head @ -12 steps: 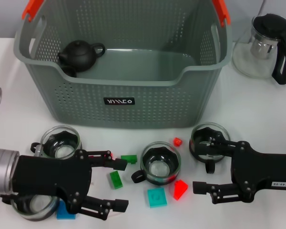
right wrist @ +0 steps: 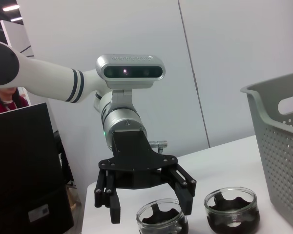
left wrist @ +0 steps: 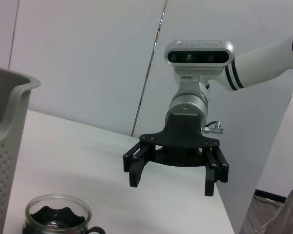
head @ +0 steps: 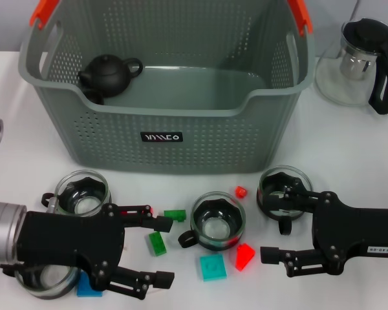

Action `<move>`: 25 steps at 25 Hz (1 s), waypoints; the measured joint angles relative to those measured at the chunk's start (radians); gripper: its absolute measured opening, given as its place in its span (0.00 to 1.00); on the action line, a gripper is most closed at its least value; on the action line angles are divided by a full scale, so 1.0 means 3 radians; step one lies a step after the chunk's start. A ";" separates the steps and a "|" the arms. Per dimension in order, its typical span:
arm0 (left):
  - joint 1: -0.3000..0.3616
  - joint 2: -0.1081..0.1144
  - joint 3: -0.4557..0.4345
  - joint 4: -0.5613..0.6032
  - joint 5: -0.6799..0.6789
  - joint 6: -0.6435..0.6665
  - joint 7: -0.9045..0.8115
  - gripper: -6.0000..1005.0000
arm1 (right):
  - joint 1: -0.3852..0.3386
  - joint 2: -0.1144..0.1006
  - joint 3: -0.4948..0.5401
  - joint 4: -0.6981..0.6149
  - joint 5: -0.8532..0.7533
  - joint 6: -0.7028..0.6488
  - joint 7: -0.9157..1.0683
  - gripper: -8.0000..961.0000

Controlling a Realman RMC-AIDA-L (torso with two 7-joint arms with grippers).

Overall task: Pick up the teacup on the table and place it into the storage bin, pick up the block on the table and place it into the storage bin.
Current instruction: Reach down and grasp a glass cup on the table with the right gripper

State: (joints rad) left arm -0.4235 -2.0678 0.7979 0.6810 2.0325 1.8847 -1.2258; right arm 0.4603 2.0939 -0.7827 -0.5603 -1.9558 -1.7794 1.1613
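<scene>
Nothing has shifted beyond a slight settle of both arms. Left gripper (head: 160, 251) jaws wide open, empty, green block (head: 157, 243) between them. Right gripper (head: 275, 223) jaws open, empty, teacup (head: 283, 188) at its upper jaw. Storage bin (head: 181, 126) beyond; no grasp yet.

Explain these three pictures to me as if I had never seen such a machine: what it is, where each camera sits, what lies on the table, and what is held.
This is a two-armed robot. One picture looks down from its head; the other two come from cameras on its wrists, each showing the opposite arm.

The left gripper and right gripper hover low over the white table, jaws open, holding nothing.

On the table stand a grey storage bin with a black teapot inside, four glass teacups such as the middle one, small coloured blocks such as a red one, and a glass pitcher.
</scene>
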 joint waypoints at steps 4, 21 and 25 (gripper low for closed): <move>0.0000 -0.0004 0.0004 0.0000 0.0002 -0.0001 0.0000 0.87 | 0.0000 0.0000 -0.0002 0.0004 0.0000 0.0000 0.0002 0.95; 0.0147 0.0106 -0.0358 -0.0008 -0.0017 0.0119 -0.0003 0.87 | 0.0368 0.0010 -0.0237 0.0013 0.0024 -0.0079 0.0528 0.94; 0.0177 0.0108 -0.0422 -0.0010 -0.0007 0.0125 -0.0003 0.87 | 0.0384 0.0009 -0.0238 0.0018 0.0130 -0.0129 0.0681 0.94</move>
State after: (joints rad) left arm -0.3705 -2.0355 0.6712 0.6781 2.0305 1.9222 -1.2267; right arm 0.5756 2.0965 -0.8541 -0.5549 -1.9169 -1.8181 1.3657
